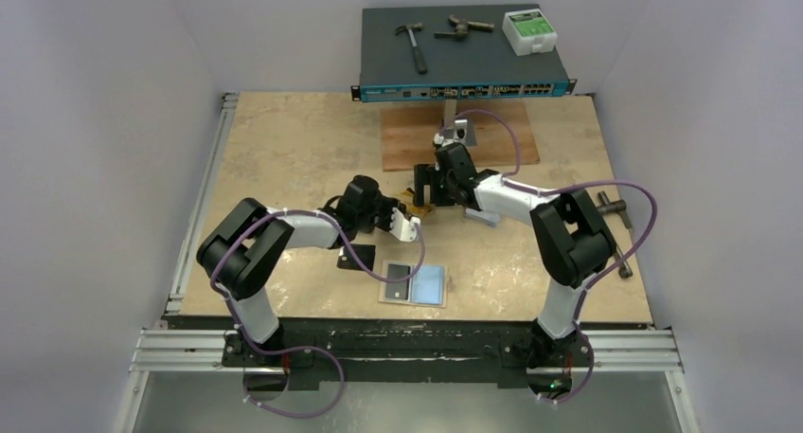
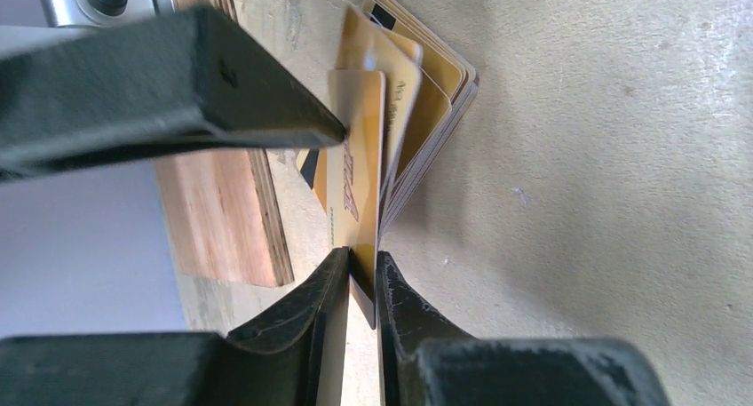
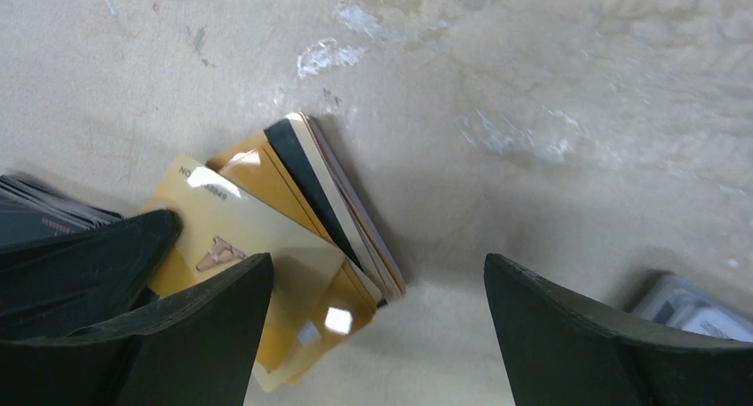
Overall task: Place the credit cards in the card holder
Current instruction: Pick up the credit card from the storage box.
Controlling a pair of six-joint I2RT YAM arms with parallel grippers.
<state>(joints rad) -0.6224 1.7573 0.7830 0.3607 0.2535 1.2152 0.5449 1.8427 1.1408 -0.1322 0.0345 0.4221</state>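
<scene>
A fanned stack of orange-gold credit cards (image 1: 418, 204) lies mid-table between my two grippers. My left gripper (image 2: 362, 262) is shut on one orange-gold card (image 2: 359, 162), which stands on edge and leans against the stack (image 2: 441, 75). In the top view that gripper (image 1: 409, 226) sits just left of the stack. My right gripper (image 3: 377, 330) hangs open over the stack (image 3: 306, 188), its left finger above the lifted card (image 3: 233, 233). The card holder (image 1: 418, 283) lies open near the front edge, showing grey and light-blue pockets.
A small black square piece (image 1: 352, 260) lies left of the card holder. At the back, a wooden board (image 1: 492, 137) sits before a network switch (image 1: 464, 49) carrying a hammer, tools and a white box. A metal tool (image 1: 615, 211) lies at the right.
</scene>
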